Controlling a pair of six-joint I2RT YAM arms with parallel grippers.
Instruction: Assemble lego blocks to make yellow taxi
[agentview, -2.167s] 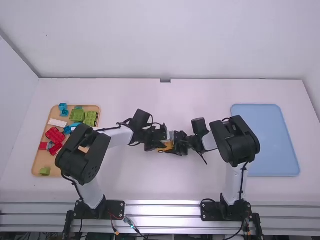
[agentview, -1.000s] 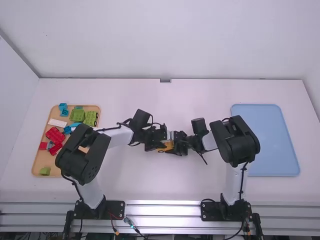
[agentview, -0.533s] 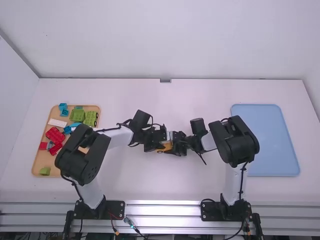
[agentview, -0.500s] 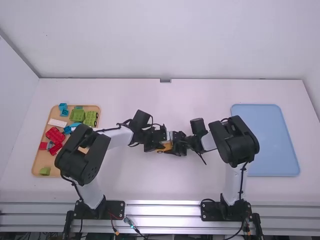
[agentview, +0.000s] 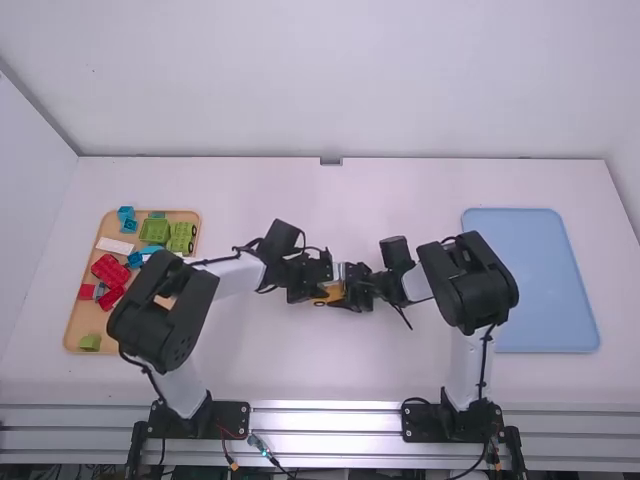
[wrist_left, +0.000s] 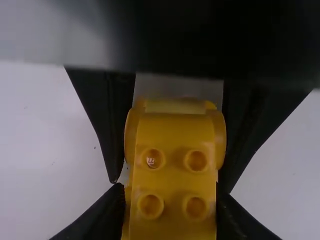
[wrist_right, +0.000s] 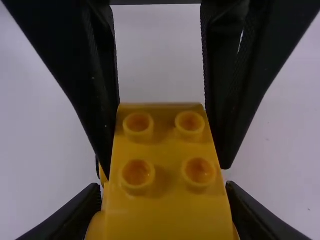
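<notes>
My left gripper (agentview: 319, 291) and right gripper (agentview: 347, 293) meet end to end at the middle of the table, with a yellow-orange block piece (agentview: 333, 292) between them. In the left wrist view, the yellow piece (wrist_left: 172, 175) has four round studs facing the camera, and my left gripper (wrist_left: 171, 200) is opening at its sides; the other gripper's black fingers flank its far end. In the right wrist view, my right gripper (wrist_right: 164, 194) is shut on the near part of the yellow piece (wrist_right: 165, 165), studs also facing the camera. The underside is hidden.
A wooden tray (agentview: 77, 325) at the left holds green train-like blocks (agentview: 155, 231), red blocks (agentview: 110, 270), blue blocks (agentview: 128, 219) and a white block (agentview: 115, 245). A blue tray (agentview: 535, 280) lies at the right.
Both arms have stayed almost still, the yellow piece with them. My right gripper has kept its hold, while my left gripper has begun to open.
</notes>
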